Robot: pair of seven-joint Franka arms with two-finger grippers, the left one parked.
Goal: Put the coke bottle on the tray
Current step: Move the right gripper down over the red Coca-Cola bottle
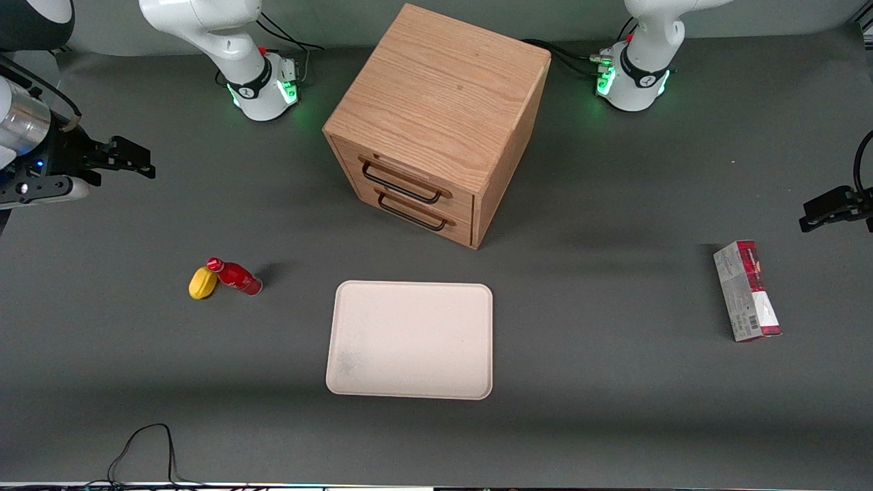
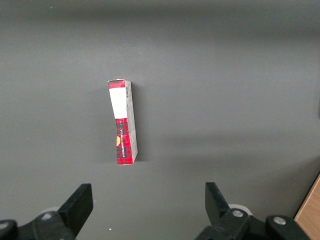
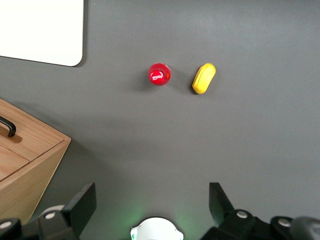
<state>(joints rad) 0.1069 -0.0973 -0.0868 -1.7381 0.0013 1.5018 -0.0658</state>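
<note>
We see the tray (image 1: 409,339), flat cream-white with rounded corners and a low rim, holding nothing. The bottle (image 1: 235,275), glossy red, stands on the grey table (image 1: 614,382) beside a yellow lump (image 1: 202,283), toward the working arm's end. Our end effector (image 1: 126,158) hovers high, fingers spread, holding nothing.

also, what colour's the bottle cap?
Red, like the rest of the coke bottle; clearest in the right wrist view. Gripper open, away from it.

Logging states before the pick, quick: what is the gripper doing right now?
Gripper: open, holding nothing, above the table, clear of the coke bottle.
</note>
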